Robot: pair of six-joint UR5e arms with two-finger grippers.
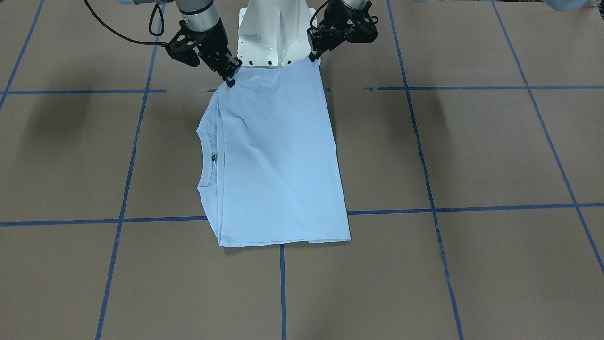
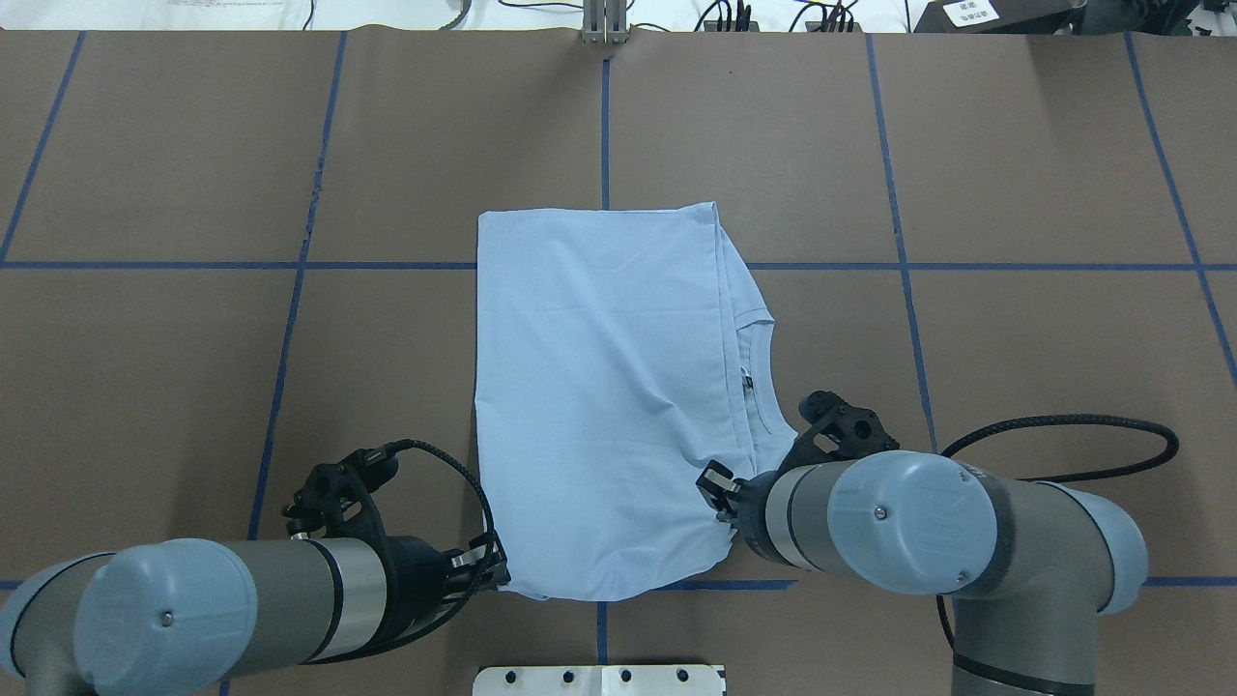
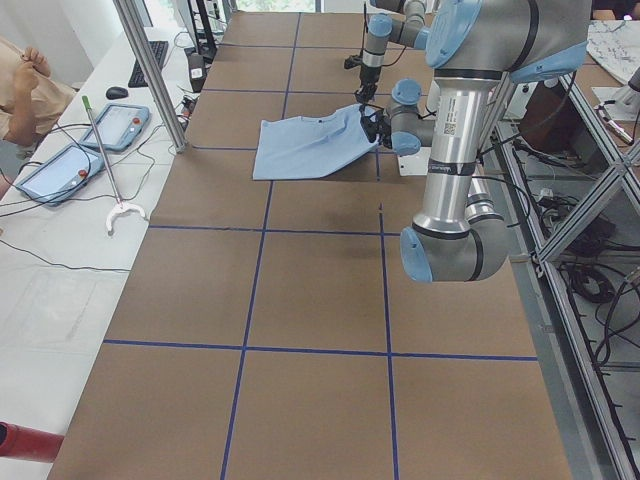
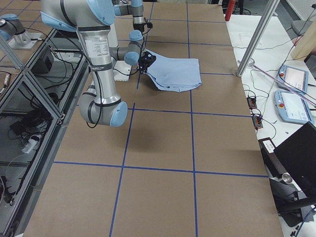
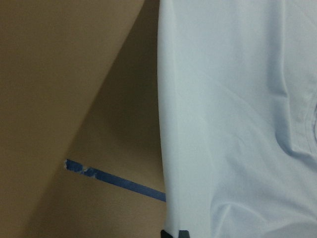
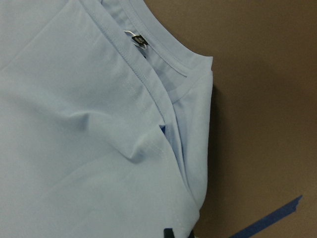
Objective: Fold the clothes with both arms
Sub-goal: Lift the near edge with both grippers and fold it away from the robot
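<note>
Shirt (image 2: 599,387) folded into a rough rectangle at mid-table (image 2: 1015,367), collar on the robot's right side, neck label (image 2: 747,384) showing. Left gripper (image 2: 495,572) pinched closed on the near left corner. Right gripper (image 2: 717,488) clamped on the near right corner. Near edge raised; far part flat over the blue tape lines (image 2: 831,265).

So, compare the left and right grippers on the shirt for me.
The left gripper pinches the T-shirt at its plain corner; the right gripper pinches the corner beside the neckline. The left gripper sits nearer the robot's base, the right gripper farther out over the table. Both are shut on the T-shirt's near edge.
</note>
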